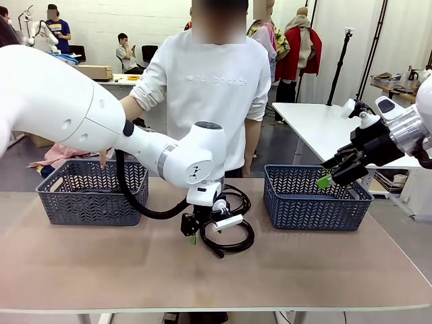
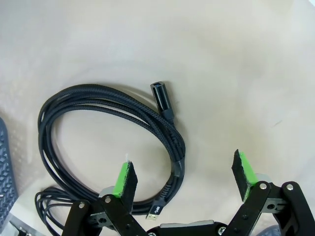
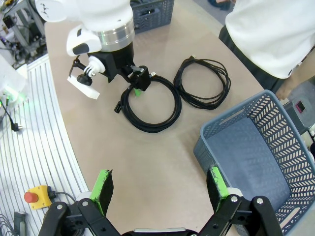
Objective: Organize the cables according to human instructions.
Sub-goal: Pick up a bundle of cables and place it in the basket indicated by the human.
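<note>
Two black cables lie coiled at the table's middle. The thicker braided cable (image 1: 237, 247) (image 2: 106, 101) (image 3: 150, 129) is nearer me, its plug (image 2: 162, 98) pointing away. The thinner cable (image 1: 236, 199) (image 3: 202, 104) lies just beyond it, toward the person. My left gripper (image 1: 195, 233) (image 2: 184, 177) (image 3: 137, 83) hangs open right over the braided coil's rim, one green pad on each side of the strands, holding nothing. My right gripper (image 1: 331, 174) (image 3: 161, 188) hovers open and empty above the near edge of the right basket (image 1: 314, 202) (image 3: 231, 118).
A second grey basket (image 1: 91, 196) (image 3: 152, 12) stands at the left. A person in a white sweatshirt stands at the far edge, one hand (image 1: 102, 159) by the left basket. A red stop button (image 3: 31, 197) sits off the table's side.
</note>
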You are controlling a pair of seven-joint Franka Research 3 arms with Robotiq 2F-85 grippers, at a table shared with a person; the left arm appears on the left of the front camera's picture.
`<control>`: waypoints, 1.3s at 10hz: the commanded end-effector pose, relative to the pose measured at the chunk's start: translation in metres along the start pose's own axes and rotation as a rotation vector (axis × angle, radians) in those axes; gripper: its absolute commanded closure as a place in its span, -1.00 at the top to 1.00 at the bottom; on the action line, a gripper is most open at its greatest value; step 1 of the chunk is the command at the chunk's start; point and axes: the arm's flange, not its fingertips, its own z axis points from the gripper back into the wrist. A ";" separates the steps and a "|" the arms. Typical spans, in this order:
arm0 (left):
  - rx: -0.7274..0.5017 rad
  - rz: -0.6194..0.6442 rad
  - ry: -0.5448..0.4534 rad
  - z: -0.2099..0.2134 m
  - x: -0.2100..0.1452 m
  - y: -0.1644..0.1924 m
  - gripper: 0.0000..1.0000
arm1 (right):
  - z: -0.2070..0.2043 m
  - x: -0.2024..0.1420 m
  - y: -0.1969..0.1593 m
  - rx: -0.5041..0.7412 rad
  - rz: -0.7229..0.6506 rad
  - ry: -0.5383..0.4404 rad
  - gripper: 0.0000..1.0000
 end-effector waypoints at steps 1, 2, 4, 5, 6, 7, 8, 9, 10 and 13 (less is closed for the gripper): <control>0.015 -0.008 0.011 -0.002 -0.007 -0.005 1.00 | -0.002 0.000 -0.003 0.015 0.016 -0.033 1.00; 0.007 -0.015 0.004 -0.004 -0.010 -0.006 1.00 | -0.002 0.000 -0.003 0.015 0.016 -0.033 1.00; 0.003 -0.012 0.003 -0.006 -0.015 -0.007 1.00 | -0.002 0.000 -0.003 0.015 0.016 -0.033 1.00; -0.003 -0.008 -0.001 -0.008 -0.017 -0.007 1.00 | -0.002 0.000 -0.003 0.015 0.016 -0.033 1.00; -0.002 -0.008 -0.010 -0.011 -0.019 -0.007 1.00 | -0.002 0.000 -0.003 0.015 0.016 -0.033 1.00; -0.002 -0.011 -0.014 -0.013 -0.020 -0.007 1.00 | -0.002 0.000 -0.003 0.015 0.016 -0.033 1.00; -0.001 -0.014 -0.016 -0.014 -0.020 -0.007 0.60 | -0.002 0.000 -0.003 0.015 0.016 -0.033 1.00; -0.002 -0.013 -0.016 -0.015 -0.020 -0.008 0.60 | -0.002 0.000 -0.003 0.015 0.016 -0.033 1.00; -0.003 -0.010 -0.018 -0.015 -0.021 -0.007 0.21 | -0.002 0.000 -0.003 0.015 0.016 -0.033 1.00; -0.005 -0.010 -0.023 -0.017 -0.022 -0.004 0.10 | -0.002 0.000 -0.003 0.015 0.016 -0.033 1.00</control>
